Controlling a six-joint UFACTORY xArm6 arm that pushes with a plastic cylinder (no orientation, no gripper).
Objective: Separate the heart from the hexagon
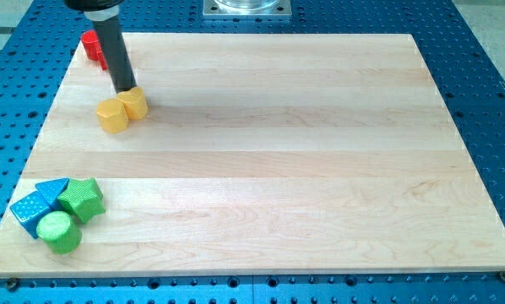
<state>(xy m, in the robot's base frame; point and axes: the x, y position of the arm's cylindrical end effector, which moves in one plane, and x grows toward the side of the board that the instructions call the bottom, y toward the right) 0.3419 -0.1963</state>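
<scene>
Two yellow blocks sit touching in the upper left of the wooden board (303,169). The left one looks like the yellow hexagon (112,116); the right one looks like the yellow heart (135,103). My rod comes down from the view's top left. My tip (127,89) stands at the top edge of the yellow heart, touching it or nearly so, and up and right of the hexagon.
Red blocks (90,46) lie at the top left corner, partly hidden behind the rod. At the bottom left are a blue triangle (52,189), a blue cube (28,210), a green star (83,198) and a green cylinder (59,232).
</scene>
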